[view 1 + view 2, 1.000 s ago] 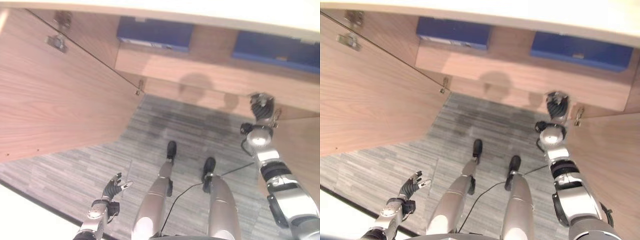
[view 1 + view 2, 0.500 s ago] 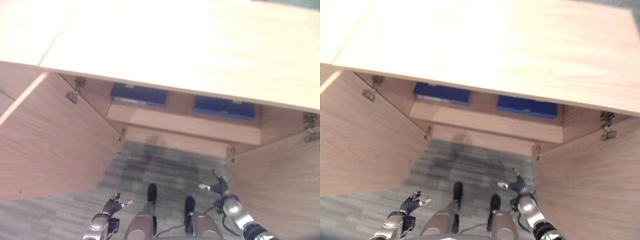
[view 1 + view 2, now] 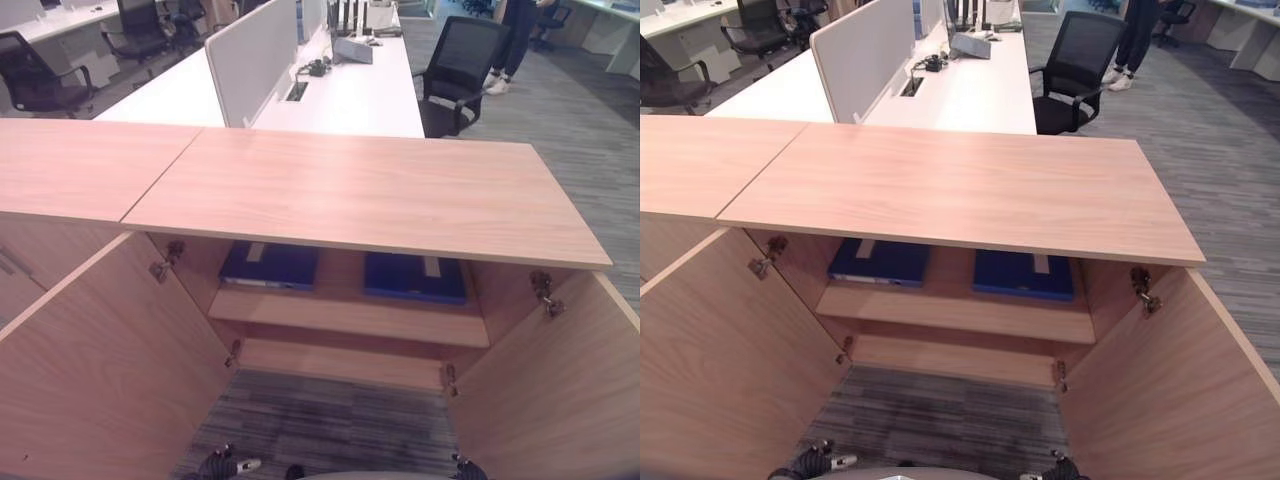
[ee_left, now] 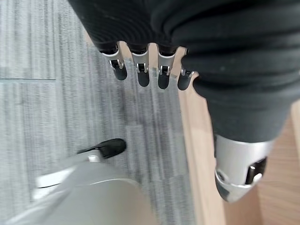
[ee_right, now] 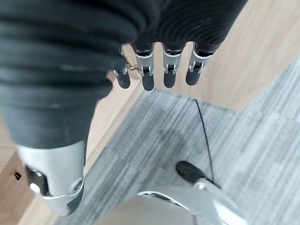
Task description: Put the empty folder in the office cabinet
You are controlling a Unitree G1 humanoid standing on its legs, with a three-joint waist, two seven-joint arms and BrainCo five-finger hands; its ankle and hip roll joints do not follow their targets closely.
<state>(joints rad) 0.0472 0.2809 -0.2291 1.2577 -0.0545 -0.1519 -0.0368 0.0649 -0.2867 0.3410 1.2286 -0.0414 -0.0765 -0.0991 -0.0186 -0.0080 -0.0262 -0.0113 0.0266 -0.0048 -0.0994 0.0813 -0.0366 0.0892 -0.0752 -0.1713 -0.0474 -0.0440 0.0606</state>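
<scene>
Both cabinet doors stand open: left door (image 3: 90,380), right door (image 3: 555,390). Two blue folders lie flat on the cabinet's upper shelf (image 3: 350,318), one toward its left end (image 3: 270,266), one toward its right end (image 3: 415,277), apart from each other. Which of them is the empty folder I cannot tell. My left hand (image 4: 140,65) hangs low over the carpet beside the left door's edge, fingers straight and released, holding nothing. My right hand (image 5: 159,65) likewise hangs with fingers relaxed and empty near the right door. Risk noted: both doors flank my arms closely, so a careless swing to shut them could knock a hand against a door edge or leave one ajar.
</scene>
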